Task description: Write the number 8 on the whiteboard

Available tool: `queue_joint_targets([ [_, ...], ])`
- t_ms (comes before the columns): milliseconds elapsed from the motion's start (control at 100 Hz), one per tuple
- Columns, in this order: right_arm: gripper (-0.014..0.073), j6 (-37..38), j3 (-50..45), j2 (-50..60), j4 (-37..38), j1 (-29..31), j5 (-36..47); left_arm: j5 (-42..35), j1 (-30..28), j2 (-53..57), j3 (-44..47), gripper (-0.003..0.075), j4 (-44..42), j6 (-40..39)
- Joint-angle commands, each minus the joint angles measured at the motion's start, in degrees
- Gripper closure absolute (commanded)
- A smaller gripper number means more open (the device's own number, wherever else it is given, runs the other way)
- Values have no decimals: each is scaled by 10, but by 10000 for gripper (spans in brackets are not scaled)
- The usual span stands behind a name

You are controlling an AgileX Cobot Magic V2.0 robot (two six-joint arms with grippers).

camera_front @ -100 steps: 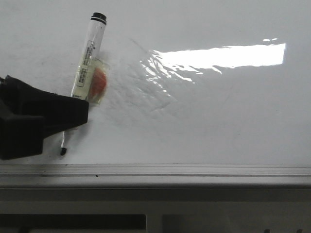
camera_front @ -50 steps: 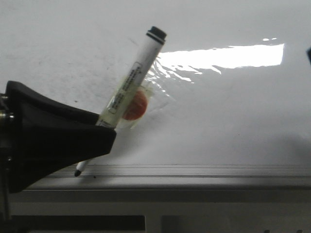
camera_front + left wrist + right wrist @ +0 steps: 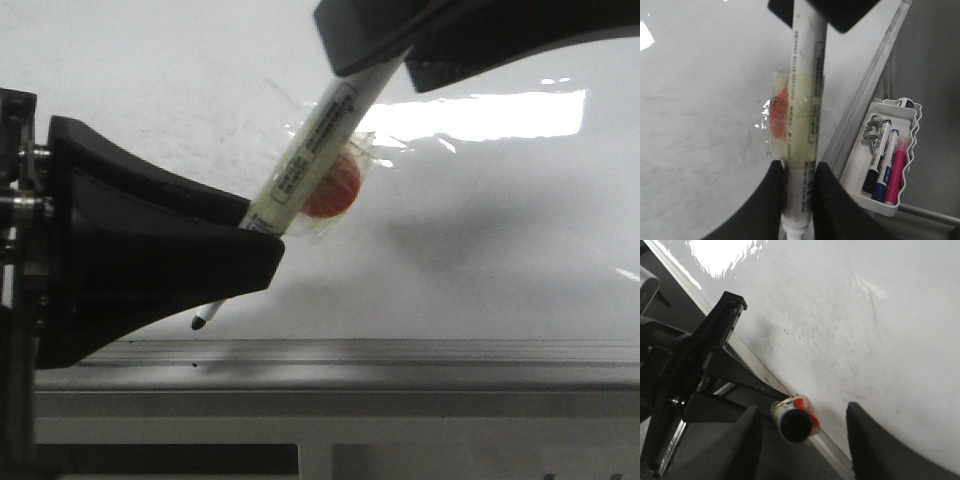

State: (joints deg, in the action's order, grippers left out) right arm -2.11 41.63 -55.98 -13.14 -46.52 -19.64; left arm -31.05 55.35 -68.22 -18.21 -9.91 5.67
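My left gripper (image 3: 262, 238) is shut on a white marker (image 3: 315, 145), nib end down. The marker has an orange disc (image 3: 334, 186) taped to its barrel, and its black nib (image 3: 200, 322) hangs just above the grey edge rail (image 3: 420, 352) of the whiteboard (image 3: 480, 240). The left wrist view shows the barrel (image 3: 802, 100) clamped between the fingers (image 3: 771, 200). My right gripper (image 3: 385, 62) is open around the marker's top end. In the right wrist view the black cap end (image 3: 795, 426) sits between the spread fingers (image 3: 747, 440). No number 8 shows on the board, only faint grey smudges.
A white tray (image 3: 860, 170) with black, blue and pink markers (image 3: 887, 165) hangs beyond the board's rail in the left wrist view. Bright glare (image 3: 500, 115) lies on the board. The left arm's black frame (image 3: 700, 365) stands close beside the right gripper.
My left gripper has carried the marker up and to the right, off the board's lower left. My right gripper has come in from the upper right and now straddles the marker's cap end.
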Motion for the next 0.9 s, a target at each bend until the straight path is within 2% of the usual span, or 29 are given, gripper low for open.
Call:
queue_joint_targets([
  [0,262,-5,31,-19,-22,-1,43,-44,-1,12,-17,741,3,-5],
  [210,280,-4,45,-56,-27,-1,41,-44,-1,12,-17,741,3,-5],
  [280,353,-4,47,-61,-29,-1,41,-44,-1,12,-17,741,3,-5],
  [480,645,-4,47,-63,-29,-1,44,-44,-1,12,-17,741,3,-5],
  [510,663,-4,47,-63,-29,-1,44,-44,-1,12,-17,741,3,-5],
  [640,664,-4,47,-63,-29,-1,44,-41,-1,12,-17,732,4,-5],
  [810,664,-4,47,-60,-29,-1,43,-40,-1,15,-17,582,9,-6],
  [890,664,-4,47,-59,-29,-1,41,-36,-1,25,-17,548,34,-6],
])
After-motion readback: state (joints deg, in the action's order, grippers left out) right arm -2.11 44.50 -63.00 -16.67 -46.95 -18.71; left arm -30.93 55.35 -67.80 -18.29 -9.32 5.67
